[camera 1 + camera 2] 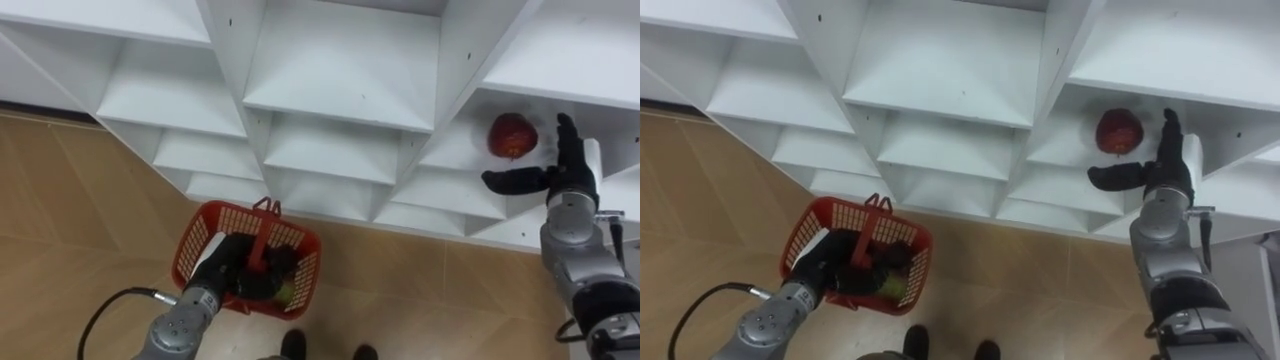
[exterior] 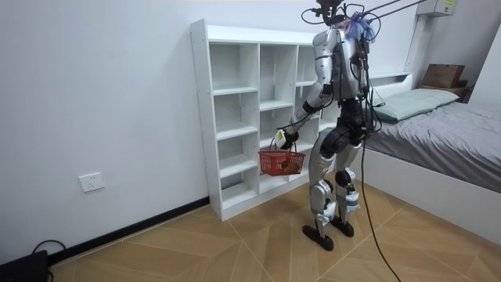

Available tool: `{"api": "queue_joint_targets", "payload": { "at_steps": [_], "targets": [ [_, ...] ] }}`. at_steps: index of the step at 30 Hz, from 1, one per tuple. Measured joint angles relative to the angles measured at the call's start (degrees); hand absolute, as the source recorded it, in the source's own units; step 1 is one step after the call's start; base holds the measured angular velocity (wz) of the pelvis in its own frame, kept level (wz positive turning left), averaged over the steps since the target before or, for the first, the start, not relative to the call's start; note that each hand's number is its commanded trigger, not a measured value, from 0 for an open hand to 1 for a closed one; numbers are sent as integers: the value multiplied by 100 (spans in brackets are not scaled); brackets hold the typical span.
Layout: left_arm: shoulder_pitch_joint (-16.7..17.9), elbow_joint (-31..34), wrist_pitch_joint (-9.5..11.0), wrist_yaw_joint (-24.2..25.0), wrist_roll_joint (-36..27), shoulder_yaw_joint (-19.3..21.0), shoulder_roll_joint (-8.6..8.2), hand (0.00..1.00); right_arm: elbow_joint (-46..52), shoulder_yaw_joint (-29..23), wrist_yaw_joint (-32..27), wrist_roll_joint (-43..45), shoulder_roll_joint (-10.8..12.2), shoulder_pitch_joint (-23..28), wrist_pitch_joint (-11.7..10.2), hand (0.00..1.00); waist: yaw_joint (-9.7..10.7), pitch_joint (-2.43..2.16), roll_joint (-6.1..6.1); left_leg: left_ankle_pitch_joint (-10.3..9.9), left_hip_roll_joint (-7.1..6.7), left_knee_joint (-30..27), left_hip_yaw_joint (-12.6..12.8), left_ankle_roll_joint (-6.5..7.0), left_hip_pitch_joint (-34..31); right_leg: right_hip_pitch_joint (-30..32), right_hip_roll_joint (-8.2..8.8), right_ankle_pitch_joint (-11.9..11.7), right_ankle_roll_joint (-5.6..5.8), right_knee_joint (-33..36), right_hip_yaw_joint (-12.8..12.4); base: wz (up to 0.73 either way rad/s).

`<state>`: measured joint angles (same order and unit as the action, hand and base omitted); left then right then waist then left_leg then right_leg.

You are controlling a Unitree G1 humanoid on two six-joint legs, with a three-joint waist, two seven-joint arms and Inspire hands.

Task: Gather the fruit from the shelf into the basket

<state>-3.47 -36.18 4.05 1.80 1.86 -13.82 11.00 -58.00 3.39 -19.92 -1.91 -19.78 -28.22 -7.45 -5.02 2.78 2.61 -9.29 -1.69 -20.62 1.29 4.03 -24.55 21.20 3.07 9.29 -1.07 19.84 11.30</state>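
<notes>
Standing upright at the white closet [image 1: 340, 60] on a wood floor [image 1: 80, 200], the robot faces the shelves. In the room view we see a bed [image 2: 446, 125] off to that view's right.

We mark the red apple [image 1: 512, 135] in a compartment of the right-hand column, resting on its shelf board, toward the front edge. The right hand [image 1: 568, 175] is inside the same compartment, just right of the apple. Its fingers are straight and together, pointing to the far wall, and the thumb sticks out left below the fruit. The apple sits between thumb and fingers, and we see a thin gap, so there is no grip.

The left hand [image 1: 232, 262] is low on the near left, fingers curled round the handle [image 1: 262, 235] of the red basket [image 1: 200, 235]. The basket hangs over the floor in front of the bottom shelves. We note a greenish piece [image 1: 285, 293] in the basket beside something dark that we cannot tell.
</notes>
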Motion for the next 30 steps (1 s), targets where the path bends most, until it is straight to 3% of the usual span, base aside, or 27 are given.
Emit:
{"api": "queue_joint_targets", "payload": {
  "at_steps": [5, 13, 30],
  "targets": [
    [-2, 0, 0, 15, 3, 0, -25, 100, 72, 48, -62, 20, 1, -18, 0, 0, -24, -1, 17, 27, -4, -5, 52, 6, -3, 110, 38, 13, -7, 192, -23, -4],
    [-54, -227, 0, 98, -1, -18, -34, 100, 73, 108, -239, -41, 1, -122, 0, 0, -18, -1, 148, 74, -16, -21, 112, -17, -48, 178, 70, 92, -86, 276, -28, -1],
    [-81, -275, 2, 96, -10, -94, -56, 100, 176, 215, -247, -24, 2, -158, -18, 0, -171, 0, 135, 92, -10, -16, 97, -25, -54, 196, 72, 95, -96, 276, 9, 0]
  ]
}}
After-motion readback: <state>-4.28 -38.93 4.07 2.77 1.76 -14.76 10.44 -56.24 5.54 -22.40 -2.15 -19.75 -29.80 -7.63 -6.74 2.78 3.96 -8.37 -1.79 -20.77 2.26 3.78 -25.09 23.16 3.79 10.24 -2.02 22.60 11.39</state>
